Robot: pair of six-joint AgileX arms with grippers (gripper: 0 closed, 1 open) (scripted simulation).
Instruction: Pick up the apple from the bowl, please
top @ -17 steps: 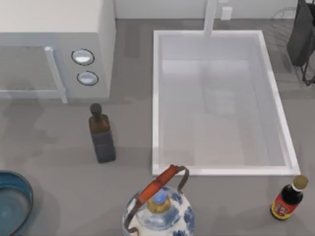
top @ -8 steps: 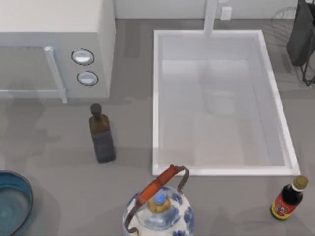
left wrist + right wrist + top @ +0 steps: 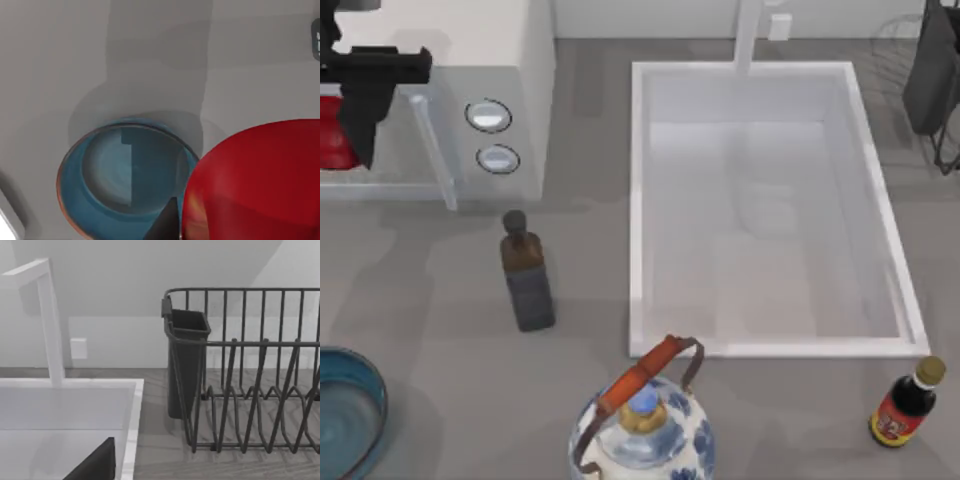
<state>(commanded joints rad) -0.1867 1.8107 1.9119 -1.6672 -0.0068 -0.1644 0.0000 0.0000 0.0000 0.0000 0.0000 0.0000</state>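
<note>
left gripper (image 3: 355,120): newly in view, far left, clamped on apple (image 3: 334,135) | bowl (image 3: 345,420): near left, empty, unmoved | right gripper: state unclear

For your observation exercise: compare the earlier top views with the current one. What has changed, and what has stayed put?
The left gripper has come into the top view's upper left corner, holding the apple high above the bowl. The bowl, teapot and both bottles have not moved.
</note>
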